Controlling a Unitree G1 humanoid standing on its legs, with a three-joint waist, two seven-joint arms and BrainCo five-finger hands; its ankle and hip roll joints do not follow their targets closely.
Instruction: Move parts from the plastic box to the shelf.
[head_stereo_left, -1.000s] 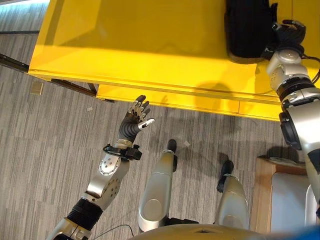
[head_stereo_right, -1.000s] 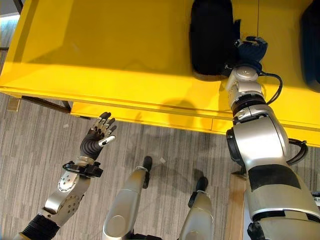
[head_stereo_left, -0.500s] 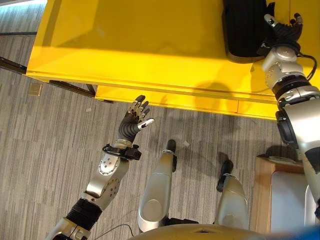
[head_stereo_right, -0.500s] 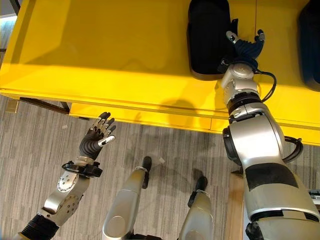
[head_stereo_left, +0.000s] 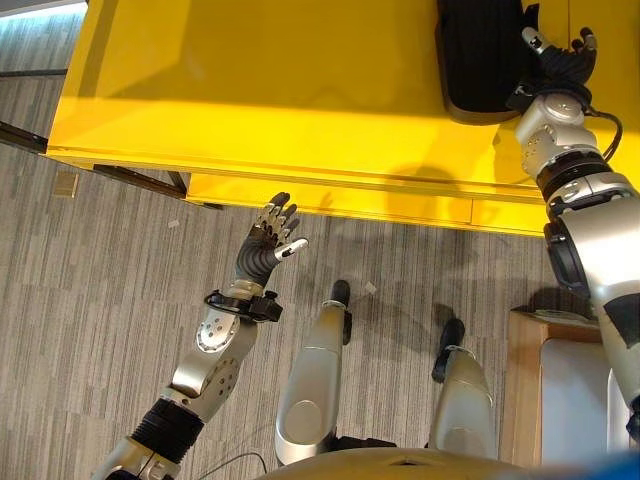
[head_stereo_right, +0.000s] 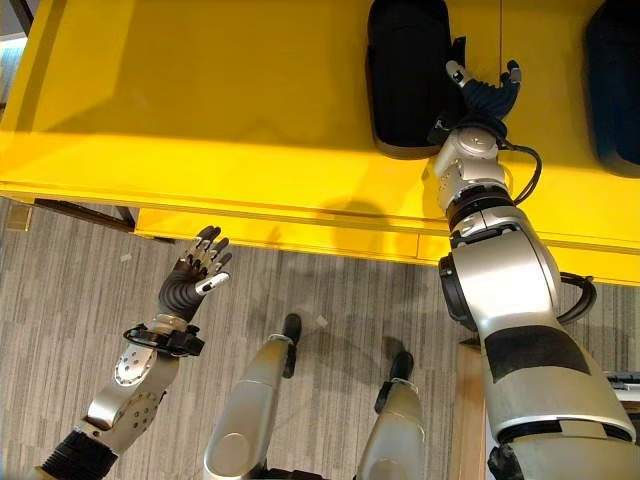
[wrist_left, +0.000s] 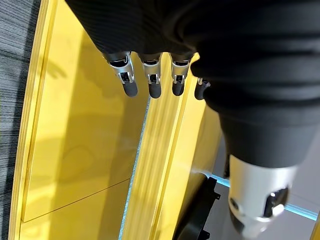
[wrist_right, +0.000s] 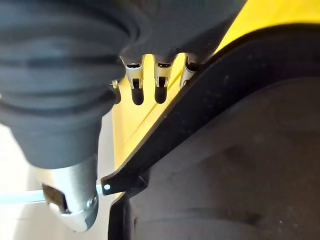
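since a second ago the right hand (head_stereo_right: 484, 92) has let go: then its fingers were curled down just beside the black part (head_stereo_right: 405, 75), and now they are spread wide and raised, holding nothing, just to the right of that part. the whole view has also slid a little, so the camera has moved, while the part keeps its place on the yellow shelf (head_stereo_right: 220, 90).

the black part is a dark, rounded tray-like piece with a thin rim, lying flat on the far right stretch of the shelf top. the right wrist view shows its black edge (wrist_right: 210, 100) very close past the straight, dark-tipped fingers (wrist_right: 161, 82), with yellow shelf beyond. a second dark part (head_stereo_right: 612, 85) lies on the shelf at the far right edge, well apart from the hand.

the left hand (head_stereo_left: 272, 238) hangs over the grey striped floor (head_stereo_left: 90, 300), near the shelf's front lip, fingers straight and relaxed, empty, much as before. at the near right stands a pale wooden-edged surface (head_stereo_left: 525, 375).
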